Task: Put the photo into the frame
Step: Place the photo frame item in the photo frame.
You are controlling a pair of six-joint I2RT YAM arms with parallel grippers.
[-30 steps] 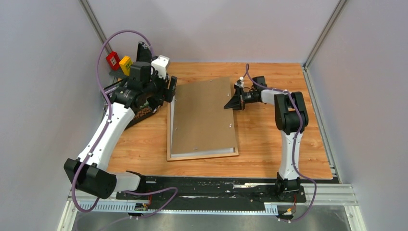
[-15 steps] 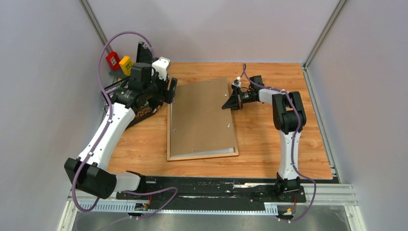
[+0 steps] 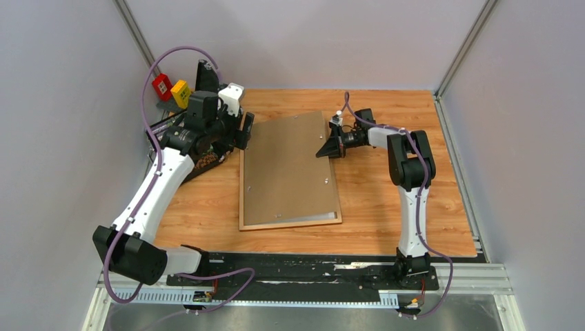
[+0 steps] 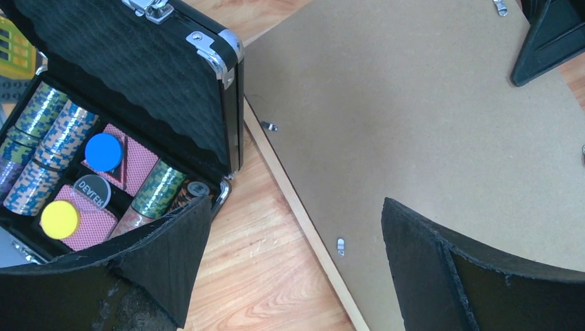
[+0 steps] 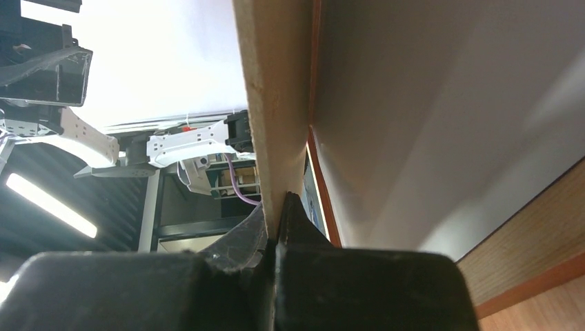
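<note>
Three grey walls (image 3: 310, 41) | wooden table (image 3: 441, 207) | left hand (image 4: 296, 241) wide | right hand (image 3: 324, 150) pinching backing board (image 3: 290, 165) (tilted)

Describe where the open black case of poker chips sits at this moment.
The black case lies far left on the table in the top view, under the left gripper, beside the left rail of the wooden frame.

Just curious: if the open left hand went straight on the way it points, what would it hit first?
Likely the frame's left rail, beside the brown backing board; depth is unclear.
</note>
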